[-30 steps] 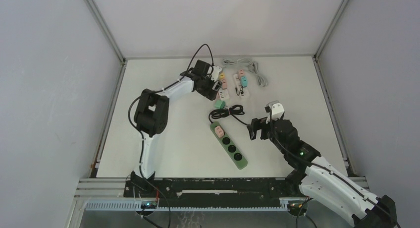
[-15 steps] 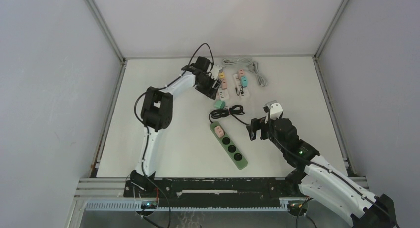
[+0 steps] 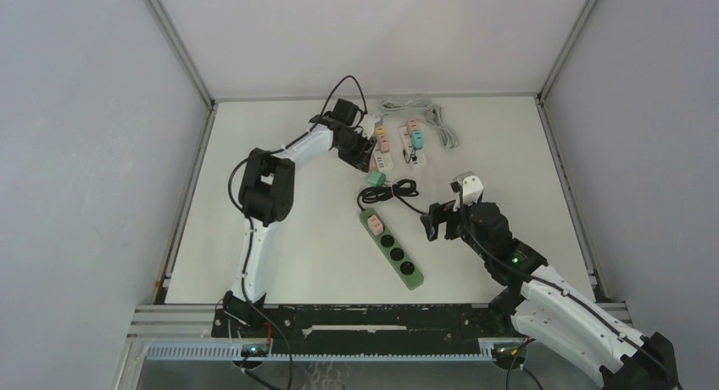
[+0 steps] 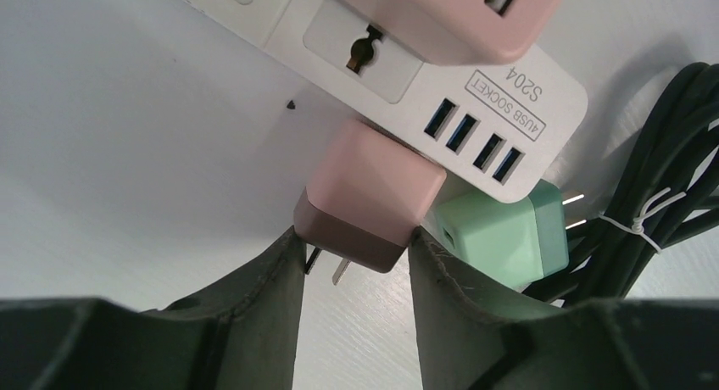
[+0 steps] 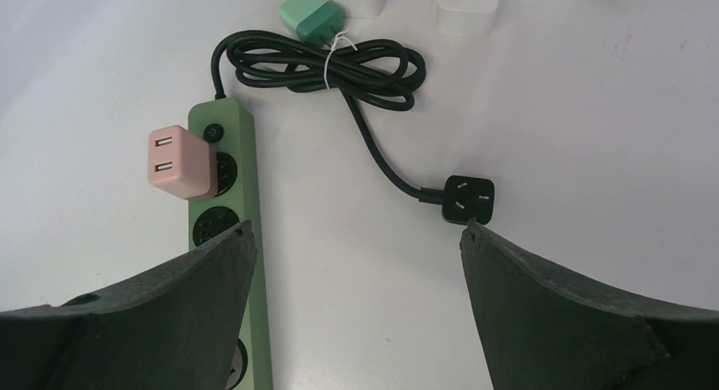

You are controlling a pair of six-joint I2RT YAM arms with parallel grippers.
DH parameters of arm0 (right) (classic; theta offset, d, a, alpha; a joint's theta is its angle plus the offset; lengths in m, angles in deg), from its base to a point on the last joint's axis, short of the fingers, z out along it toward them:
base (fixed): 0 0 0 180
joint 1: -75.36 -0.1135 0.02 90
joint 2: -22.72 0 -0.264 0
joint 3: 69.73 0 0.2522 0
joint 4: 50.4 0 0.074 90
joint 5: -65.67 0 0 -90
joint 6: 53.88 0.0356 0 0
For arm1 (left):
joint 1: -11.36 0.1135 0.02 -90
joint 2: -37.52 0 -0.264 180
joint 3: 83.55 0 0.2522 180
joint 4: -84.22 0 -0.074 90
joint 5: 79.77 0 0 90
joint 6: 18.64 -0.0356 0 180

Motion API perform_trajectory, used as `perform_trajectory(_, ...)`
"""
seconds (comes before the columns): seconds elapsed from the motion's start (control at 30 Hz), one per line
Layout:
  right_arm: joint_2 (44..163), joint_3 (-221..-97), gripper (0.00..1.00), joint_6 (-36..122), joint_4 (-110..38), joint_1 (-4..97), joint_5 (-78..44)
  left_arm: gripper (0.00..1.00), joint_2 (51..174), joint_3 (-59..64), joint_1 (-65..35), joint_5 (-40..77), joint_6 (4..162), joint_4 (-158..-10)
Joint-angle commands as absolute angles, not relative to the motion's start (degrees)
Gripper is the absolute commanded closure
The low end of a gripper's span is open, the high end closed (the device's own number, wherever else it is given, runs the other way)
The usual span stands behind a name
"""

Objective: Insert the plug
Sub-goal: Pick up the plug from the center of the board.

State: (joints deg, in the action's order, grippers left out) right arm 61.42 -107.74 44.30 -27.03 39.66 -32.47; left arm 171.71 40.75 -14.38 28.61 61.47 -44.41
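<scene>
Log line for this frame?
left tool: shut on pink adapter, prongs exposed, beside white power strip | right tool: open, between green power strip and black plug

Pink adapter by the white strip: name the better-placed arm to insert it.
Left. The left gripper clamps the pink adapter beside the white strip's free socket; the right gripper hangs open by the green strip.

The plug (image 4: pixel 373 195) is pink with a darker brownish face, the USB strip (image 4: pixel 432 72) white with four blue ports and black lettering, the adapter (image 4: pixel 500 237) mint green, the bundled cord (image 4: pixel 670 169) black, the long power strip (image 5: pixel 237 123) light green, its charger (image 5: pixel 180 163) pale pink.
</scene>
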Motion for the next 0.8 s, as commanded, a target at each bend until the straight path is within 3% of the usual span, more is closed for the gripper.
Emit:
perform_trajectory(0.0,61.2,-108.6,0.05,44.6,-28.9,40.0,-31.0,0.57,166.9,35.8,-14.4,29.1,62.3,-44.1)
perform_trajectory(0.43,62.7,-111.0,0.06,47.7,-26.7,39.6,-27.6,0.61,149.9,10.8,-13.5,20.3,70.0,-54.5)
perform_trajectory(0.77,67.4,-115.5,0.08,51.2,-25.7,34.9,-27.1,0.64,137.0,-5.9,-13.5,21.4,78.3,-69.5)
